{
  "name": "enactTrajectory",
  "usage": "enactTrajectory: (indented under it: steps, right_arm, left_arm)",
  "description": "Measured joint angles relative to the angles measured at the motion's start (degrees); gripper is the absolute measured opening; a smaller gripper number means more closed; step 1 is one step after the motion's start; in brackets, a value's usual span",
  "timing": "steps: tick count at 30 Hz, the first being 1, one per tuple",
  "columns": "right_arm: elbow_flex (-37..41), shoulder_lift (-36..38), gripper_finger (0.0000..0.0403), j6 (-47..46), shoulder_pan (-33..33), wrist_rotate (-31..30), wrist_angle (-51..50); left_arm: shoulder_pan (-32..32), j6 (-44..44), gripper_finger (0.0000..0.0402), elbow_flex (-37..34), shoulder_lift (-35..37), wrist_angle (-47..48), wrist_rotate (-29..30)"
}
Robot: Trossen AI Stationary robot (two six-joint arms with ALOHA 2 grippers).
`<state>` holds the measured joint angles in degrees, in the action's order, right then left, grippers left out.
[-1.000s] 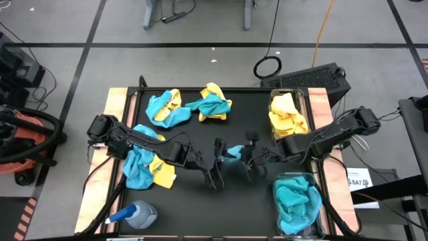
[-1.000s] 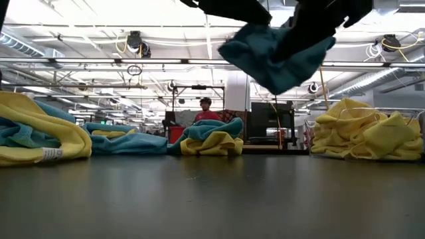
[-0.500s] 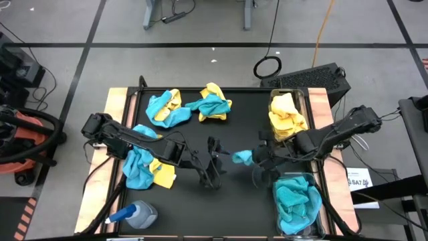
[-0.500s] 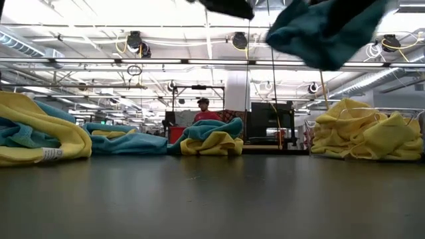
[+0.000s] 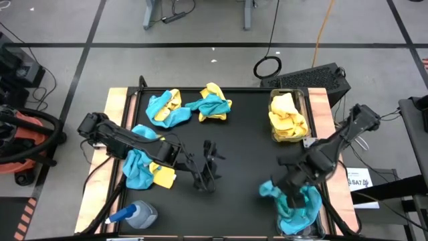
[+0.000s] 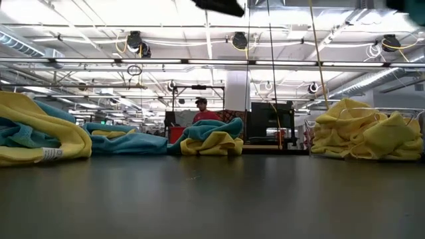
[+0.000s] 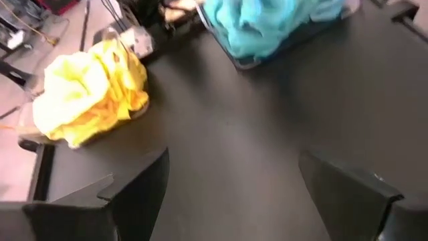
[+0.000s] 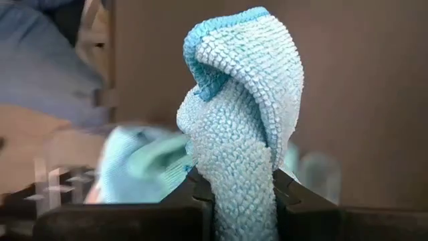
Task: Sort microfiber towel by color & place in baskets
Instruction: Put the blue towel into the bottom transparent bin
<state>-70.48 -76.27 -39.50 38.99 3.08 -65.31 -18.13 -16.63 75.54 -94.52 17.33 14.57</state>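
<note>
My right gripper is shut on a teal microfiber towel above the near-right basket, which holds teal towels. The far-right basket holds yellow towels. My left gripper stands open over the table's middle, holding nothing, and its spread fingers show in the left wrist view. Mixed teal and yellow towels lie in piles at the far left, far middle and left. My right gripper pinches a bunched fold of the teal towel between its two fingers. The fingers slant steeply down from above. The towel's free part juts out past the fingertips in a rolled bunch, lifted clear of the table, by the basket's inner edge.
A blue-capped spray bottle lies at the near left corner. The bare black tabletop stretches between the piles and the baskets. In the low view a person shows far behind the table.
My right gripper has carried the teal towel from the table's middle toward the right and near edge, tipping to point more steeply down, and now stands over the teal basket. My left gripper has drawn back a little toward the table's left.
</note>
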Motion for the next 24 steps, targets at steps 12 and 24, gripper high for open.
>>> enactTrajectory:
  steps: [12, 24]
  right_arm:
    - [0.0, -2.8, 0.0043, -28.5, 18.0, 0.3, 6.6]
    - [0.0, -17.6, 0.0043, -31.7, 23.0, 0.0, 12.3]
  left_arm:
    - [1.3, 1.3, 0.0338, -3.2, 0.0, -2.4, -1.1]
    - [5.0, 1.4, 0.0338, -4.6, 0.0, -5.2, -4.0]
